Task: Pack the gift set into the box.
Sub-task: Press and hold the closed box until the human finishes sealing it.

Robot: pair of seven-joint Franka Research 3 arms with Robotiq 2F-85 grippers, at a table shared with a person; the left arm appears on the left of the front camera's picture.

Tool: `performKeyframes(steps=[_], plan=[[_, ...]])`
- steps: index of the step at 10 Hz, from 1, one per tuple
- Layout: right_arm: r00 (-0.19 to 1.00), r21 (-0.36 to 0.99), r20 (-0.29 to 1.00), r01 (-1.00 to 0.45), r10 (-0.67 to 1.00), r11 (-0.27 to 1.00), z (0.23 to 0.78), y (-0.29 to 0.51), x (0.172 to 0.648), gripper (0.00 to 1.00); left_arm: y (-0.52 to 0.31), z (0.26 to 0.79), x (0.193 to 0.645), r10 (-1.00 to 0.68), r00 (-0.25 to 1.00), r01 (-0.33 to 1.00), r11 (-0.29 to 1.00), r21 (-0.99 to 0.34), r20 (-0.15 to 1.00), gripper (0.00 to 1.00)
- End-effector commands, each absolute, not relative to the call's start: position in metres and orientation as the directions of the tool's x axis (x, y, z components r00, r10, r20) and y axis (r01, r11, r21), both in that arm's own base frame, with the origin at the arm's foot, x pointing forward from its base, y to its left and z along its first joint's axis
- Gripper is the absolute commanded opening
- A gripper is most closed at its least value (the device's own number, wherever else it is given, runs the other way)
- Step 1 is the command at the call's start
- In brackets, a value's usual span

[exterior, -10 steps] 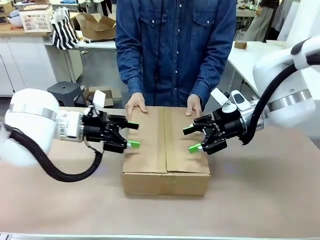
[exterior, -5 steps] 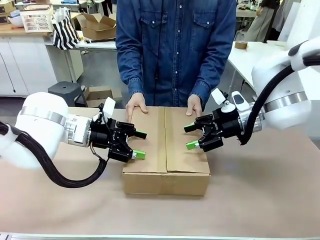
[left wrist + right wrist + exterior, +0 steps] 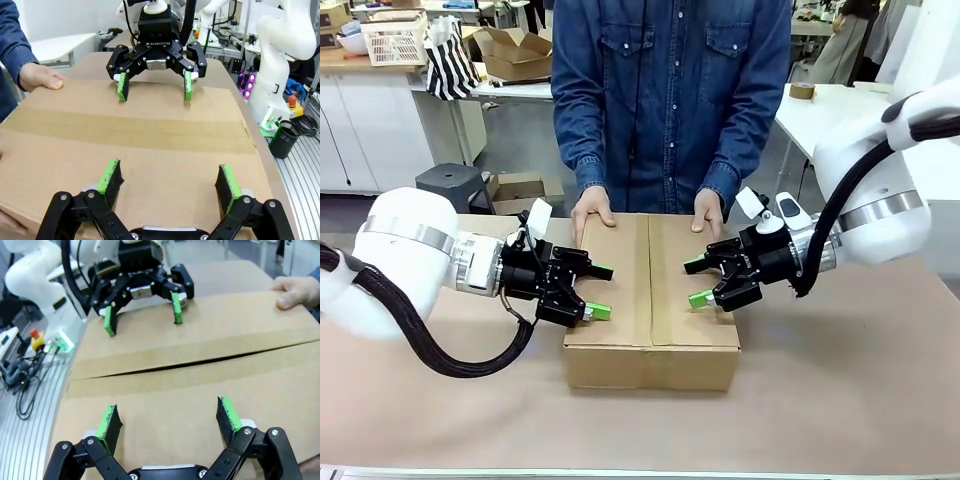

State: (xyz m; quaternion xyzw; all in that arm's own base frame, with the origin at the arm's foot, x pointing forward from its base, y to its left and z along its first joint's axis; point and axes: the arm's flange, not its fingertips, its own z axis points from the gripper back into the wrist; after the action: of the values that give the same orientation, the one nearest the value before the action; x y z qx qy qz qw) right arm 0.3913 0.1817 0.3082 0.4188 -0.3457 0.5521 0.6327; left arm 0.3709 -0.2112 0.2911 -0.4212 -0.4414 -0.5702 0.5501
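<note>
Basically both grippers were spread wide and held nothing: left gripper [image 3: 598, 291] over the box's left top edge, right gripper [image 3: 698, 282] over its right top edge, facing each other across the lid. The box [image 3: 652, 330] sat mid-table, nearer the far edge, flaps down, with its long axis and centre seam running from the robot's side to the person's. So the box lay straight between the two grippers, each about equally near its own flap. The person's two hands, one [image 3: 592, 212] and the other [image 3: 709, 212], rested on the far top edge. Count: one box, two grippers, two hands. Gift set: can't tell where it was.
</note>
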Motion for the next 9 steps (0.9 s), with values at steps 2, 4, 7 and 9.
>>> performKeyframes(steps=[2, 4, 7, 9], plan=[[0.151, 0.148, 0.9, -0.988, 0.409, 0.04, 0.308, 0.182, 0.391, 1.0, -0.211, 0.291, 0.371, -0.255, -0.04, 0.999, -0.005, 0.04, 0.966, 1.0], [0.151, 0.148, 0.9, -0.988, 0.409, 0.04, 0.308, 0.182, 0.391, 1.0, -0.211, 0.291, 0.371, -0.255, -0.04, 0.999, -0.005, 0.04, 0.966, 1.0], [0.151, 0.148, 0.9, -0.988, 0.409, 0.04, 0.308, 0.182, 0.391, 1.0, -0.211, 0.291, 0.371, -0.255, -0.04, 0.999, -0.005, 0.04, 0.966, 1.0], [0.151, 0.148, 0.9, -0.988, 0.409, 0.04, 0.308, 0.182, 0.391, 1.0, -0.211, 0.291, 0.371, -0.255, -0.04, 0.999, -0.005, 0.04, 0.966, 1.0]])
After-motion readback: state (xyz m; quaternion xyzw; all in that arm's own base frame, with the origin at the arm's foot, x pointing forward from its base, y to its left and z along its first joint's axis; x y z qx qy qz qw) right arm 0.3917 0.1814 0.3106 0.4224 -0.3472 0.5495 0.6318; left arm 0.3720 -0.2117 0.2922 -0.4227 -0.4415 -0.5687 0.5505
